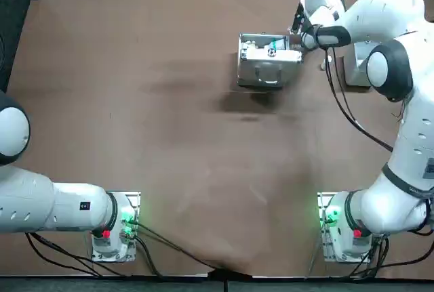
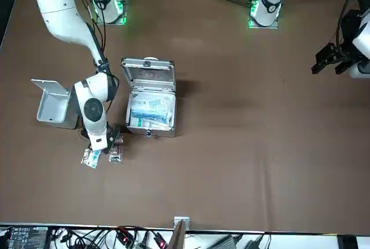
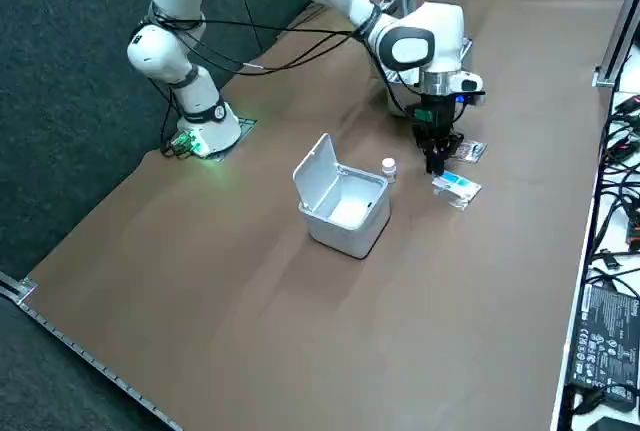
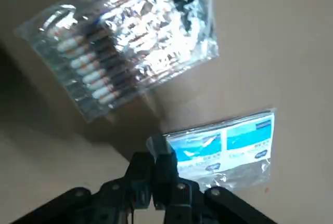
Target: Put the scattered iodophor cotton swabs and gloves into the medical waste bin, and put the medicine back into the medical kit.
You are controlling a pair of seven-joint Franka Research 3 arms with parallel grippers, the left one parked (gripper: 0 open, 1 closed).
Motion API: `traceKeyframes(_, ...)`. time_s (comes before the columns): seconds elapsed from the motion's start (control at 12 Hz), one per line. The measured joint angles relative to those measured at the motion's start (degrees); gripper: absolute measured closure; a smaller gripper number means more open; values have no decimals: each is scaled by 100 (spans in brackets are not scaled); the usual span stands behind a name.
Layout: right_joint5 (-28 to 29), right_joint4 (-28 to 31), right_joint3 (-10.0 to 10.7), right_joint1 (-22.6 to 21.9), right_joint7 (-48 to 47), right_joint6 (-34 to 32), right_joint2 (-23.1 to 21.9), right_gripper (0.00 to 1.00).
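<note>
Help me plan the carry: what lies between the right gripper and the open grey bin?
Seen from the right side: a small white bottle stands beside the bin; the right gripper is at the plastic packets.

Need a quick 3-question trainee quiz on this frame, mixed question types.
1. True or false: the medical kit has its lid shut.
2. The right gripper is down at: A) the kit's inside; B) the swab packet and the blue-and-white packet; C) the table's middle.
3. Fill in: the small white bottle stands beside the ____.
Key: 1 false, it is open. 2 B, shut on the blue-and-white packet's corner. 3 waste bin.
</note>
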State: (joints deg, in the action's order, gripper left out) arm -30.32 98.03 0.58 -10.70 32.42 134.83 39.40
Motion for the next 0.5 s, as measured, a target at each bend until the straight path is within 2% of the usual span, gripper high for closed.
traceKeyframes(0.08,1,-44,10,46,-8,0,0,93)
traceKeyframes(0.25,13,-122,21,116,-8,-2,0,98)
traceKeyframes(0.5,112,-240,22,180,-8,-133,0,99)
